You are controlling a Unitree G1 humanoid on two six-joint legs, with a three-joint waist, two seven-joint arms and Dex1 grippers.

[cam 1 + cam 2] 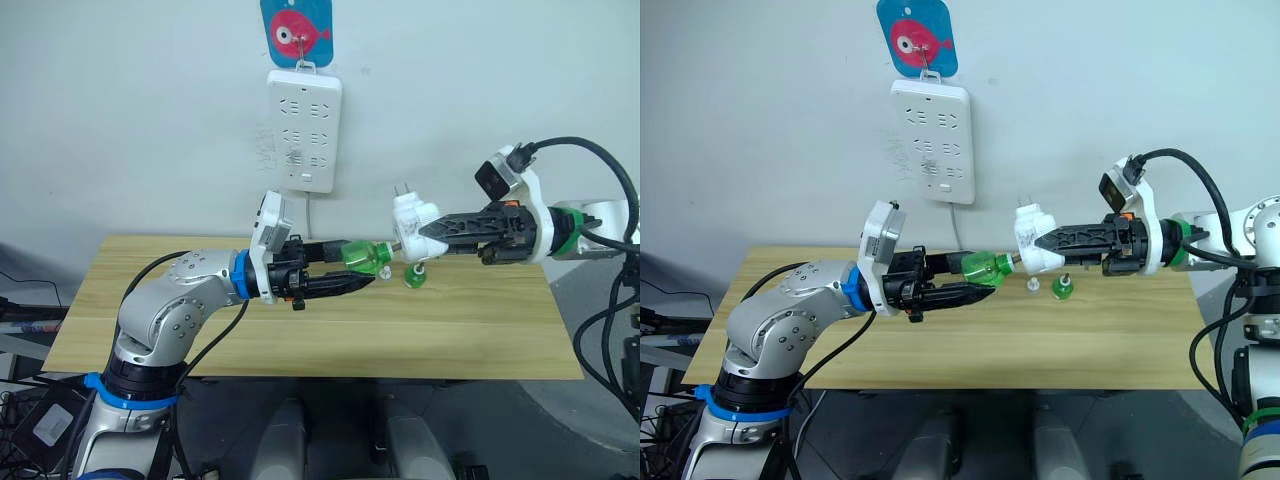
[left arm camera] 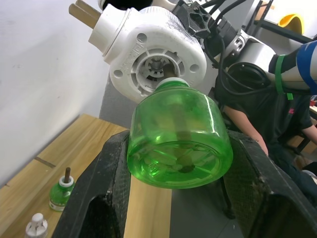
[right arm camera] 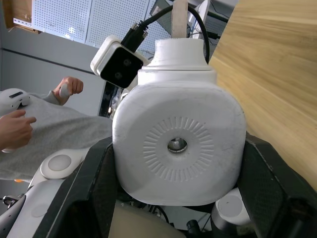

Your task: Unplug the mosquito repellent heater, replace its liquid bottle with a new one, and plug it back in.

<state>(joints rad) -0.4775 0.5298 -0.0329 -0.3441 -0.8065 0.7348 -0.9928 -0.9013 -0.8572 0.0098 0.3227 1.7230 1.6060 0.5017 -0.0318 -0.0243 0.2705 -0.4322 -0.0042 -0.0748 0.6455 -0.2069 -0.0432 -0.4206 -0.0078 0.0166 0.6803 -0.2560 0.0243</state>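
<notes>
I see a light wood table (image 1: 480, 340) against the white wall, small green bottle with a dark wick (image 1: 1063, 288) standing on it toward my right side, small white cap (image 1: 1034, 284) just beside it, both near the back edge

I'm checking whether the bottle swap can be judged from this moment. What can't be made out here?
- Which bottle is new: the second green bottle on the table is too small.
- The heater's bottle side in the right wrist view: its own face hides it.
</notes>
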